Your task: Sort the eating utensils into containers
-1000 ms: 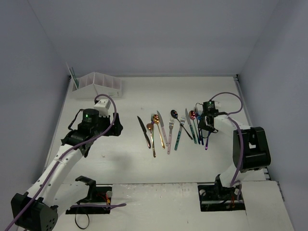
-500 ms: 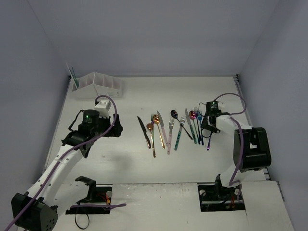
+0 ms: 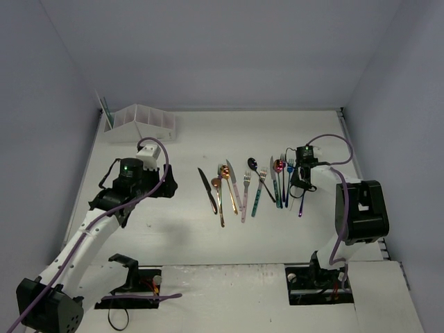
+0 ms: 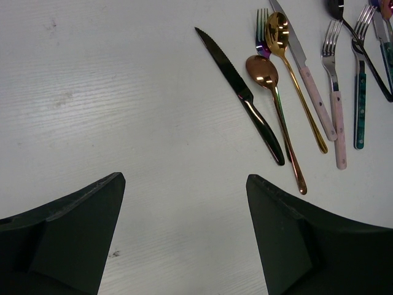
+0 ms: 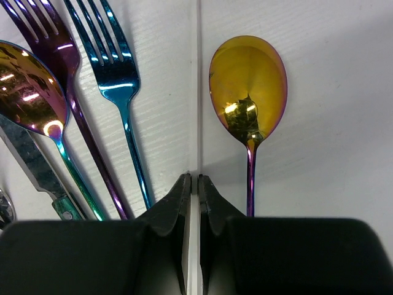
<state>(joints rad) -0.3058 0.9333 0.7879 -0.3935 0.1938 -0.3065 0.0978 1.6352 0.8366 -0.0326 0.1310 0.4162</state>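
The eating utensils point(image 3: 250, 187) lie in a row across the middle of the table. The white rack of containers point(image 3: 142, 121) stands at the far left, with a teal utensil point(image 3: 106, 111) upright in its left end. My right gripper point(image 3: 300, 179) is low over the right end of the row. In the right wrist view it point(image 5: 198, 178) is shut, between a blue fork point(image 5: 116, 74) and an iridescent gold-bowled spoon point(image 5: 248, 86), touching neither. My left gripper point(image 4: 184, 184) is open and empty over bare table, left of the black knife point(image 4: 242, 92).
A copper spoon point(image 4: 276, 117), a gold spoon point(image 4: 295, 74) and pink-handled cutlery point(image 4: 334, 123) lie right of the black knife. A purple fork point(image 5: 55, 55) lies left of the blue fork. Walls enclose the table on the left, back and right.
My right gripper has edged slightly to the right over the right end of the row. The left arm has not moved.
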